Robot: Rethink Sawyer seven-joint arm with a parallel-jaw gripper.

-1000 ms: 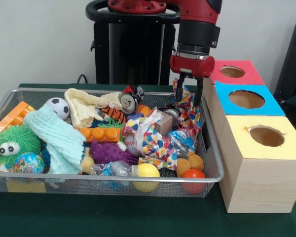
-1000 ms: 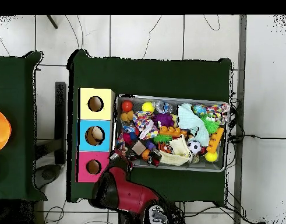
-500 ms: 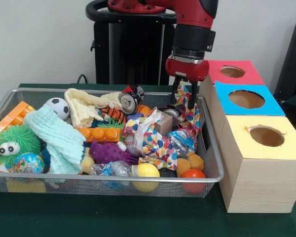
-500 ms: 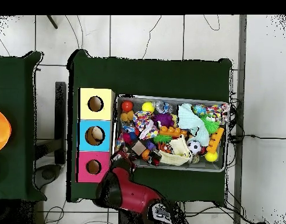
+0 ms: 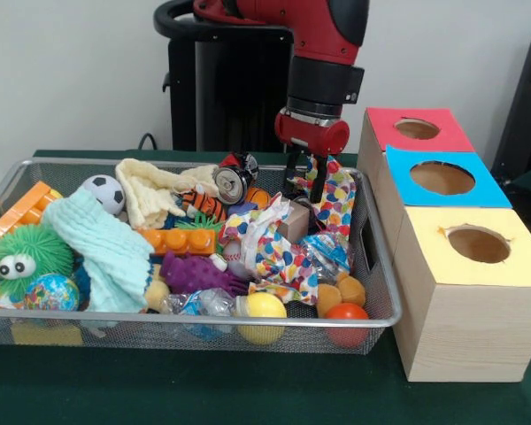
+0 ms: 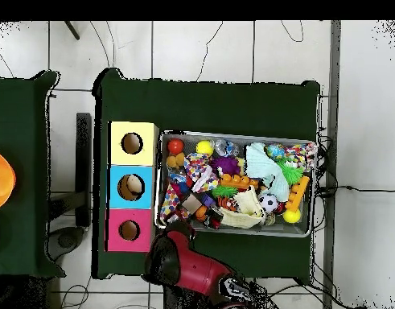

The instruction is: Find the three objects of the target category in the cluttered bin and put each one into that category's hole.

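Note:
My gripper [image 5: 305, 184] hangs over the back part of the wire bin [image 5: 382, 292], near the boxes, open, with nothing clearly between its black fingers [image 5: 319, 180]. A polka-dot cloth [image 5: 338, 199] lies just on the boxes' side of them, touching or nearly touching. A crushed can [image 5: 233, 181] rests on the other side. Beside the bin stand three boxes with round holes: red [image 5: 416, 129], blue [image 5: 442, 177] and yellow [image 5: 478, 243]. From overhead the red arm [image 6: 188, 267] covers the gripper at the bin's lower left corner; something pale shows in the blue box's hole [image 6: 133, 187].
The bin is packed: mint cloth [image 5: 102, 248], cream cloth [image 5: 150, 195], green fuzzy ball [image 5: 26, 257], soccer ball [image 5: 103, 192], orange bricks [image 5: 18, 212], purple spiky toy [image 5: 195, 273], yellow ball [image 5: 261, 310], red ball [image 5: 347, 317], small wooden block [image 5: 294, 221].
The gripper has slid along the bin's back edge, away from the boxes. The polka-dot cloth stayed roughly where it was and is now on the fingers' side nearer the boxes.

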